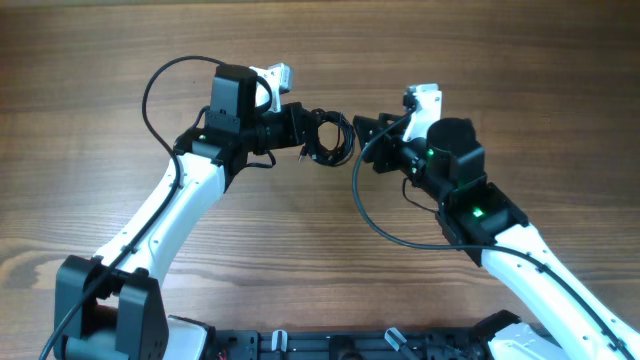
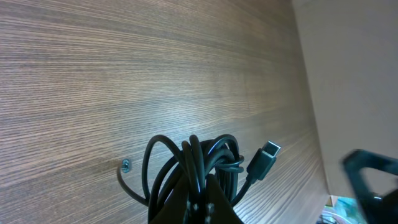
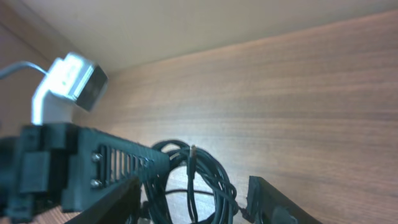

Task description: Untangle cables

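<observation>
1. Near the middle of the wooden worktop [image 1: 500,60], between the two arms, the cables [image 1: 332,140] sit as one small dark bundle of loops.
2. The left end effector [image 2: 200,208] is clamped tight on the bundle's near side, and the loops fan out from its closed fingers.
3. A flat plug [image 2: 267,151] (metal-tipped) sticks out of the bundle on a short run of cord. In the left wrist view it points up and to the right, away from the fingers.
4. A second loose end [image 2: 125,165] curls out on the opposite side, with its small tip well above the wood.
5. The right end effector [image 1: 365,130] stands open. Its wrist view shows one finger on either side of the bundle, but not whether either finger touches the cord.
6. From overhead the bundle seems longer across the line joining the two end effectors than along it, though it is small and dark there.
</observation>
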### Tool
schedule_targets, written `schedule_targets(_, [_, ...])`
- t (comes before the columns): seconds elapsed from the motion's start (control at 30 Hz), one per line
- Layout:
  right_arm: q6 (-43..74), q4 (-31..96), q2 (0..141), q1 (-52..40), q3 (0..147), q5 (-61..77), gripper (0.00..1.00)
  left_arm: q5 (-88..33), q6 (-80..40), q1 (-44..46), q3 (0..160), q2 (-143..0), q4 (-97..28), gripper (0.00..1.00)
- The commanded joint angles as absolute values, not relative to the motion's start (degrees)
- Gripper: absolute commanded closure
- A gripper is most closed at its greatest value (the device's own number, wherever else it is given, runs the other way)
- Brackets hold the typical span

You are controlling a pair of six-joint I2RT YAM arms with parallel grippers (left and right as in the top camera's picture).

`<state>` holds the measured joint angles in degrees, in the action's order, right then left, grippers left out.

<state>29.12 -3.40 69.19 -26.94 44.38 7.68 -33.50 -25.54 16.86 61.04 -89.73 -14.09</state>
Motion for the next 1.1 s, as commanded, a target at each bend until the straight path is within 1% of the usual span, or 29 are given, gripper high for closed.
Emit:
schedule_targets(0.0, [33.5, -3.8, 72.0, -27.2, 45.1, 12.8, 0.43, -32.9, -24.1, 17.9, 61.4, -89.1, -13.9, 0.96])
schedule_targets(0.03, [33.9, -4.4, 73.8, -27.1, 45.1, 13.6, 0.43, -32.9, -23.1, 18.4, 61.4, -89.1, -13.9, 0.96])
schedule_targets(0.1, [36.5, -7.5, 77.4, -27.2, 45.1, 14.5, 0.47, -32.9, -21.2, 19.7, 61.4, -89.1, -14.0, 0.96])
schedule_targets(0.17, [36.6, -12.4, 79.5, -27.1, 45.1, 18.8, 0.52, -32.4, -20.5, 20.9, 61.4, -89.1, -14.0, 0.96])
schedule_targets(0.23, [36.6, -13.4, 79.9, -27.1, 45.1, 18.8, 0.69, -29.8, -19.7, 21.7, 61.4, -89.1, -14.6, 0.96])
schedule_targets(0.27, [36.6, -13.3, 79.9, -27.1, 45.1, 18.7, 0.76, -29.3, -19.7, 21.8, 61.4, -89.1, -15.0, 0.96])
schedule_targets(0.33, [36.6, -13.0, 79.9, -27.1, 45.1, 18.7, 0.94, -28.8, -19.7, 21.8, 61.4, -89.1, -15.2, 0.96])
schedule_targets(0.37, [36.6, -12.7, 79.9, -27.1, 45.1, 18.7, 0.95, -28.8, -19.7, 21.8, 61.4, -89.1, -15.2, 0.96])
schedule_targets(0.53, [36.0, -10.7, 80.4, -27.2, 45.1, 18.1, 0.95, -28.8, -19.7, 21.8, 61.4, -89.1, -15.2, 0.96])
schedule_targets(0.57, [35.9, -10.7, 80.4, -27.2, 45.1, 18.0, 0.76, -28.8, -19.7, 21.8, 61.4, -89.1, -15.2, 0.96])
schedule_targets(0.6, [35.7, -10.9, 80.4, -27.0, 45.1, 17.9, 0.67, -28.8, -19.7, 21.8, 61.4, -89.1, -15.2, 0.96])
schedule_targets(0.63, [35.5, -12.2, 80.4, -27.0, 45.1, 17.8, 0.59, -28.8, -19.7, 21.8, 61.4, -89.1, -15.3, 0.96])
schedule_targets(0.7, [34.5, -13.6, 80.4, -27.0, 45.1, 17.8, 0.55, -28.8, -19.7, 21.8, 61.4, -89.1, -15.5, 0.96])
schedule_targets(0.77, [33.7, -13.0, 80.4, -27.0, 45.1, 17.4, 0.55, -28.8, -19.7, 21.8, 61.4, -89.1, -15.7, 0.96])
schedule_targets(0.8, [31.5, -12.6, 80.4, -27.0, 45.1, 17.2, 0.57, -28.8, -19.7, 21.8, 61.4, -89.1, -15.7, 0.96])
schedule_targets(0.9, [31.1, -10.1, 80.4, -27.0, 45.1, 14.1, 0.62, -28.8, -19.9, 21.8, 61.4, -89.1, -15.7, 0.96])
schedule_targets(0.93, [30.1, -9.8, 80.5, -27.0, 45.1, 14.0, 0.65, -28.8, -19.9, 21.8, 61.4, -89.1, -15.9, 0.96])
schedule_targets(1.07, [30.0, -9.7, 80.5, -27.0, 45.1, 14.0, 0.68, -28.8, -19.9, 21.8, 61.4, -89.1, -16.8, 0.96])
